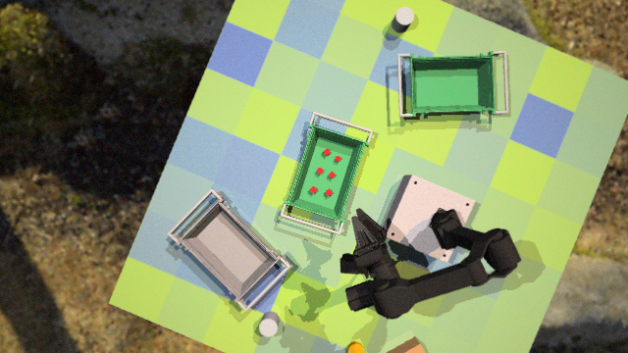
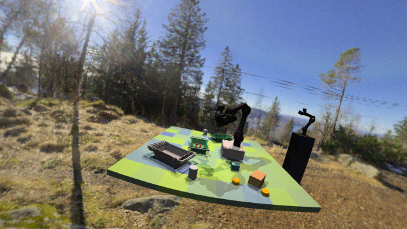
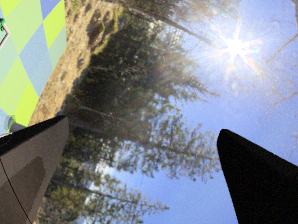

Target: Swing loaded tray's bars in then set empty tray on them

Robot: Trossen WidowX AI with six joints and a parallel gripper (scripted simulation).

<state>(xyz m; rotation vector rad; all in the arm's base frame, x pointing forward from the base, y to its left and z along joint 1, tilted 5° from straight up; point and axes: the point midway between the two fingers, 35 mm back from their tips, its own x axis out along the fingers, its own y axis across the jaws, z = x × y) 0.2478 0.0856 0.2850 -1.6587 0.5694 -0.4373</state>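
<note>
The loaded tray (image 1: pixel 349 169) (image 2: pixel 199 140) is green and stands upright with several small red blocks (image 1: pixel 320 171) (image 2: pixel 196 145) on its floor. Its upper wire bar (image 1: pixel 342 122) and lower wire bar (image 1: pixel 311 225) in the top view are both swung out beyond its ends. The empty green tray (image 1: pixel 451 88) (image 2: pixel 221 137) stands upright at the upper right in the top view, its left bar (image 1: pixel 400 85) and right bar (image 1: pixel 506 82) out too. My gripper (image 1: pixel 358 216) (image 3: pixel 144 131) is open and empty, raised above the table beside the loaded tray's lower right corner in the top view.
A grey tray (image 1: pixel 228 250) (image 2: pixel 168 152) stands near the loaded tray's lower end. Grey cylinders (image 1: pixel 269 325) (image 1: pixel 404 17), an orange-brown box (image 2: pixel 257 179), a teal block (image 2: pixel 235 166) and yellow discs (image 2: pixel 236 180) (image 2: pixel 265 191) are around. The arm's base block (image 1: pixel 417 196) is beside the loaded tray.
</note>
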